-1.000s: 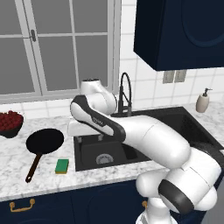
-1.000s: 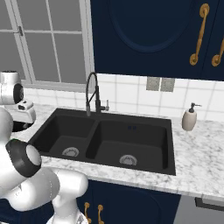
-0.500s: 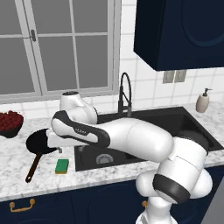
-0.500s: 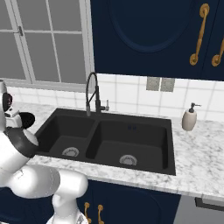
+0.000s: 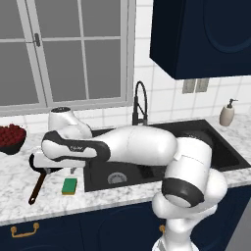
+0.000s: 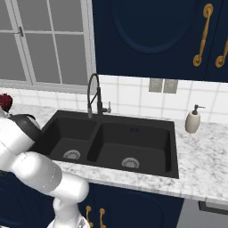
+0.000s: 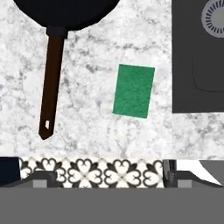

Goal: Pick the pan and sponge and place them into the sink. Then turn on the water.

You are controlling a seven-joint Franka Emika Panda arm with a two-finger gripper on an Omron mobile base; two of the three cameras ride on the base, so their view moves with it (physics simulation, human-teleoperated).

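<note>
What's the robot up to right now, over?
Gripper open, holding nothing, above counter's front edge. Pan and sponge on counter, apart, beside sink. Nothing blocking either.

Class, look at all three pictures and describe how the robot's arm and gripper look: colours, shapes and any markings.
The arm is built of glossy white, rounded tubular segments joined by dark grey to black bands, with small dark lettering on the forearm link. The gripper has two small dark finger tips, squarish in outline. No loose cables show.
</note>
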